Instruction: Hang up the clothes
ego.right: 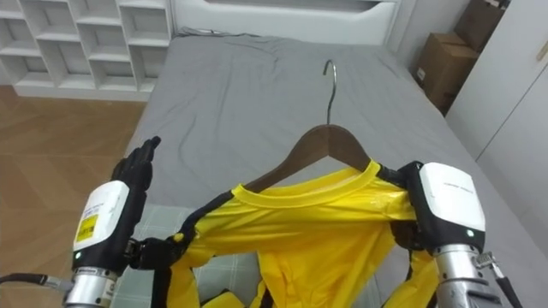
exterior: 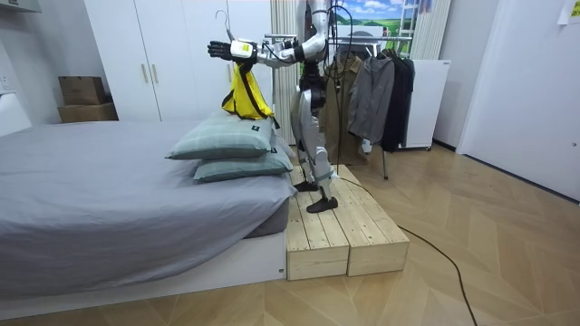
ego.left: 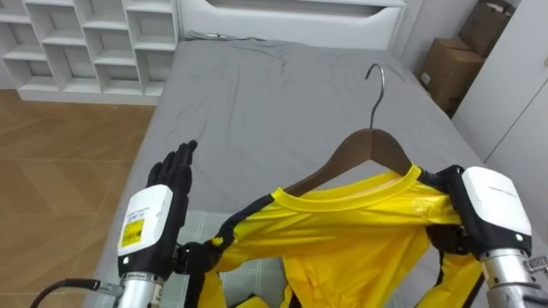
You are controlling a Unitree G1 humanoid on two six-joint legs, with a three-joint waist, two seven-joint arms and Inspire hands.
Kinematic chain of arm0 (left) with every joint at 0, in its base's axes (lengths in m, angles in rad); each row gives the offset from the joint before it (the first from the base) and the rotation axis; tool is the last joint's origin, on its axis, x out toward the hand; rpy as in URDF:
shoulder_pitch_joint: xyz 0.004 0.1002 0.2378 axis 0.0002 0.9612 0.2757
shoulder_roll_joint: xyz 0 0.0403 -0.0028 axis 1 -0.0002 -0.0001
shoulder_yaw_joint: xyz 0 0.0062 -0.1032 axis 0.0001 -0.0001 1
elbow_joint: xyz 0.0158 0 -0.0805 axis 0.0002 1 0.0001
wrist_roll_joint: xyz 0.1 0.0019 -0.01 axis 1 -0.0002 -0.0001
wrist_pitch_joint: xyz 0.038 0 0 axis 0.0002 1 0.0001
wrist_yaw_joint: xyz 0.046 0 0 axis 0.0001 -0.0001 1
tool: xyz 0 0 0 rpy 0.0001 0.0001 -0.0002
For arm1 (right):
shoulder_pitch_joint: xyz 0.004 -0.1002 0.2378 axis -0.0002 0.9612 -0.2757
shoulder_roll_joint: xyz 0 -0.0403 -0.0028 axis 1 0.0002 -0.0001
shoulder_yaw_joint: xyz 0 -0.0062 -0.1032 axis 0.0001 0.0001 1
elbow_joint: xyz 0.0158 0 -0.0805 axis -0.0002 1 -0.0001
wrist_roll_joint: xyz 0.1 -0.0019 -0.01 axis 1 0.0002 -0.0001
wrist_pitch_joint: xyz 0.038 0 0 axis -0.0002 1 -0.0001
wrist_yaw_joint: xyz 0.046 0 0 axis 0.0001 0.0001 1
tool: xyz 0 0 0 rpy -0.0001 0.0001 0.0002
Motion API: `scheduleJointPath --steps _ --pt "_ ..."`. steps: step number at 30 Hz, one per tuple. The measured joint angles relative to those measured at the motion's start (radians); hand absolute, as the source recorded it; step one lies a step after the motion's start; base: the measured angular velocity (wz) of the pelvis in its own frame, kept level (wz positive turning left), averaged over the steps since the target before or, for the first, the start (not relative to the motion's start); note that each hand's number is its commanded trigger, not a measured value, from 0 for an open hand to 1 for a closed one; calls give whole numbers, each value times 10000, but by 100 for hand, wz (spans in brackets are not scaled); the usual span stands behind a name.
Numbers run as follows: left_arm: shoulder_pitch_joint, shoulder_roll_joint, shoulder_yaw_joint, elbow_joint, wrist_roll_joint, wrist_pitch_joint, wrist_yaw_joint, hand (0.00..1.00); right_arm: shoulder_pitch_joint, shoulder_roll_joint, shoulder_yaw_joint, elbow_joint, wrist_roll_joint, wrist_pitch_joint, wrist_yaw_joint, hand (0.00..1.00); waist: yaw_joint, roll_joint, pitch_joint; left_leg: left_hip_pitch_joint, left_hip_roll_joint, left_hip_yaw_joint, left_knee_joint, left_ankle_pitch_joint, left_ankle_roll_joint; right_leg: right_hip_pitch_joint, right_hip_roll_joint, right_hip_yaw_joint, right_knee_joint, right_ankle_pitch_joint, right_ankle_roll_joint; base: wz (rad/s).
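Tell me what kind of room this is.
Most likely a bedroom: a grey bed with two stacked pillows, white wardrobes along the wall, and a row of hanging jackets beside them.

We stand on the wooden platform beside the bed, stacked pillows before us, clothes rack behind. The hanger bearing the shirt sits between left hand and right hand; beyond the bed, shelf unit left, cardboard boxes right
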Motion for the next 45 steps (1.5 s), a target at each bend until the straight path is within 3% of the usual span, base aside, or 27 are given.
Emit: scheduleJointPath --steps 8,17,23,29,37,41,45 --pt "314 -306 -110 31 -2004 7 -1162 0 2 395 -216 -84 697 17 5 100 -44 22 -13 108 -7 64 0 0 0 65 -4 43 41 0 0 -1" --pt "828 -243 -1157 290 -3311 449 -4097 0 -4 399 -308 -1064 636 80 -153 100 -337 49 -3 59 -5 242 -36 0 0 -1 -8 37 20 -19 -1 -1" --pt "828 -187 -1469 532 -3743 746 -5190 0 -55 399 -305 -1243 609 78 -608 100 -561 77 11 -113 -5 368 44 0 0 -176 -17 93 33 -19 -1 -4" --pt "799 -226 -1502 587 -3741 863 -5481 0 -74 399 -306 -1243 610 79 -948 100 -587 168 58 -126 13 553 9 0 0 -248 -5 158 35 -19 -1 -5" --pt "816 -333 -1367 875 -3726 872 -5614 0 -73 389 -346 -1512 167 -20 -1337 100 -533 161 58 -82 2 645 -59 0 0 -292 9 267 42 -19 -1 -4" --pt "830 -379 -964 922 -3733 870 -5586 0 -71 390 -667 -1511 65 -314 -1612 100 -494 160 59 -86 8 639 -51 0 0 -296 13 262 40 -20 -1 0" --pt "911 -404 -368 992 -3773 865 -5564 0 -69 389 -1081 -1534 -64 -337 -1802 100 -447 157 57 -84 10 644 -51 0 0 -297 14 259 36 -20 0 0"
